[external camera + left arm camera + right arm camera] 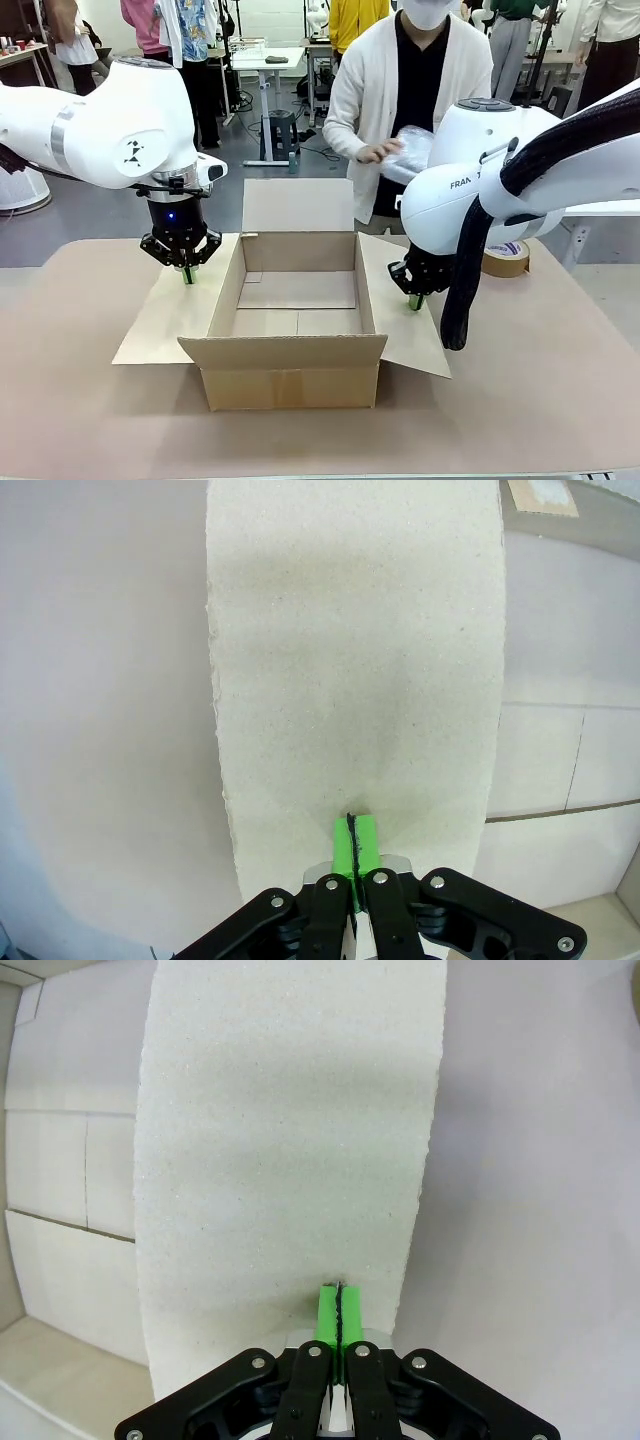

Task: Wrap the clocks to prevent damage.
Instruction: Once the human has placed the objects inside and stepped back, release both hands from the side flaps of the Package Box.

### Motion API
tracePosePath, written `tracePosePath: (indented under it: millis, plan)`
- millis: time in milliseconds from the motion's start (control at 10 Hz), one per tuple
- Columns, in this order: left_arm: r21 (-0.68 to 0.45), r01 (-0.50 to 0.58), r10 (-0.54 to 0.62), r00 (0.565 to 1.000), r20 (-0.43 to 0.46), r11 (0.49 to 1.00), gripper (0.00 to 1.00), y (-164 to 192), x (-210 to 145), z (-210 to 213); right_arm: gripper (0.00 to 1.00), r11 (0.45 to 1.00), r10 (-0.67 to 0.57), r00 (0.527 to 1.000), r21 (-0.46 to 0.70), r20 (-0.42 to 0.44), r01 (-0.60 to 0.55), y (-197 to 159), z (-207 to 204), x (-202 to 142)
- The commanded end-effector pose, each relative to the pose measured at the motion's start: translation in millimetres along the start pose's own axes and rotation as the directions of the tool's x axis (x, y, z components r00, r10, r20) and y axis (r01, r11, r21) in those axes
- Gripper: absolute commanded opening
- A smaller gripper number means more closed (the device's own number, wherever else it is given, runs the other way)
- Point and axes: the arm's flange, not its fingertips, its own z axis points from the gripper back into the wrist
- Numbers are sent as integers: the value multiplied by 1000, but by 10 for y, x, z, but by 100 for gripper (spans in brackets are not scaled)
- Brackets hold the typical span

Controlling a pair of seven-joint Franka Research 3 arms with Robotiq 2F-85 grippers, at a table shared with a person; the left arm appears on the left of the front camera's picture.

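While two arms' (pixel 110 125) (pixel 500 190) jaws press two flaps (pixel 170 310) (pixel 400 335), a hand (pixel 377 152) holds one bundle (pixel 412 148).

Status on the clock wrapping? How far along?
Done: the clocks look bubble-wrapped, one bundle in the person's hand. In hand: left gripper and right gripper, both shut, pin the box side flaps open. Left: bundle into the empty box; tape roll untouched.

Brown cardboard box (pixel 295 372), whitish translucent bubble-wrap bundle (pixel 408 152), green pads (pixel 366 842), beige table (pixel 560 400), brown tape roll (pixel 506 259).
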Motion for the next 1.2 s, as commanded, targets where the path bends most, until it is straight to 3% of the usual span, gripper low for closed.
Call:
tracePosePath:
  millis: [0,1100]
  plan:
    - [-4,-8,8,1000,7,1000,0,-8,-12,3,1,1000,-4,1000,-7,-6,4,10,-38,-16]
    - [-4,-8,8,1000,7,1000,0,-8,-12,3,1,1000,-4,1000,-7,-6,4,10,-38,-16]
